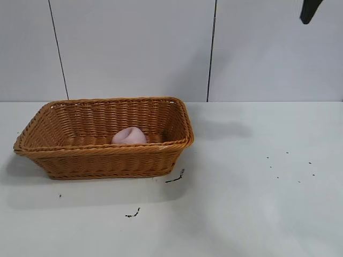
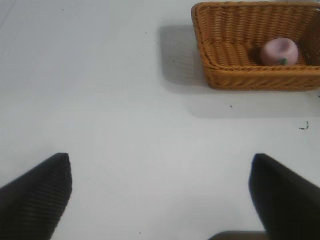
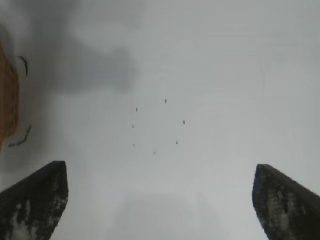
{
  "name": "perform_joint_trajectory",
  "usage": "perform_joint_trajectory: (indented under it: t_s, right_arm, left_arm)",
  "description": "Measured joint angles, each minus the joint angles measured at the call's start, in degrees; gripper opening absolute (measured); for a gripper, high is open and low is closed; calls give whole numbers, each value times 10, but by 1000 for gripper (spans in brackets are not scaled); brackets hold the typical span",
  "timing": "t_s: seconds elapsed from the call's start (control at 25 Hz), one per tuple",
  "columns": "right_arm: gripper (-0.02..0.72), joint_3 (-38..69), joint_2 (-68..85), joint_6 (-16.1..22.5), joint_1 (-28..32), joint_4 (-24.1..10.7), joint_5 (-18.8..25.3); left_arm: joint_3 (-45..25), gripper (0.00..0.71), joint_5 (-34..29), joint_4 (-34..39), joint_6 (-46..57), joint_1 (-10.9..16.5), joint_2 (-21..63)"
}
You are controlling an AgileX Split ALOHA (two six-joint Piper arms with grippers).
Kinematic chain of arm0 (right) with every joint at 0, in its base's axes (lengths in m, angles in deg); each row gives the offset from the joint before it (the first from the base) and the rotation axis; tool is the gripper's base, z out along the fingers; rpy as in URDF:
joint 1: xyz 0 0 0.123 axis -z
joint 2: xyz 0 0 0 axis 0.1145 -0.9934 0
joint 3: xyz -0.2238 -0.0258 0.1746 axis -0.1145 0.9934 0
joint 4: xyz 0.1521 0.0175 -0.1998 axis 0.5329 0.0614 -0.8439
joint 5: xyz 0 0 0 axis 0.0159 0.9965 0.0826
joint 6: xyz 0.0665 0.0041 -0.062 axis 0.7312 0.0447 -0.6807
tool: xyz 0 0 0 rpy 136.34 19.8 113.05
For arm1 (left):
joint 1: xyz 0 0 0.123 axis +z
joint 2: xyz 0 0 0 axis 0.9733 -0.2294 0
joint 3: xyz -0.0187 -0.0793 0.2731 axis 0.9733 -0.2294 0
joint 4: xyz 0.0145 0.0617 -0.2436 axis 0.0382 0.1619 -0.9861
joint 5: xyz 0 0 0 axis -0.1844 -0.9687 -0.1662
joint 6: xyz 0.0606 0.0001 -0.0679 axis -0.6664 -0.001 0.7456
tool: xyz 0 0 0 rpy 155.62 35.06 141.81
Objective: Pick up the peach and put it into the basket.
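Observation:
The pink peach (image 1: 128, 136) lies inside the orange-brown wicker basket (image 1: 64, 160) on the left half of the white table. In the left wrist view the peach (image 2: 278, 51) rests on the basket's floor, with the basket's rim (image 2: 200, 35) well away from my left gripper (image 2: 160, 195), which is open and empty over bare table. My right gripper (image 3: 160, 200) is open and empty above the table's right side, high up; only a dark tip (image 1: 310, 10) shows at the top right of the exterior view. The basket's edge (image 3: 7, 107) shows at the border of the right wrist view.
Small dark specks (image 1: 292, 166) dot the table right of the basket, and dark scraps (image 1: 175, 177) lie just in front of it. A grey panelled wall stands behind the table.

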Motion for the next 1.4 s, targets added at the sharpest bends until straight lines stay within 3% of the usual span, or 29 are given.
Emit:
perform_joint_trajectory:
  t_s: [0.32, 0.56, 0.68, 1.08, 1.4]
  right_arm:
    - [696, 348, 296, 0, 0, 0, -4]
    - [696, 550, 514, 0, 0, 3, -87]
    - [696, 611, 623, 0, 0, 7, -99]
    - [696, 625, 889, 0, 0, 7, -104]
    - [696, 625, 928, 0, 0, 7, -103]
  left_arm:
    - [0, 693, 0, 0, 0, 0, 0]
    - [0, 693, 0, 0, 0, 0, 0]
    - [0, 693, 0, 0, 0, 0, 0]
    - [0, 693, 0, 0, 0, 0, 0]
    - [0, 693, 0, 0, 0, 0, 0]
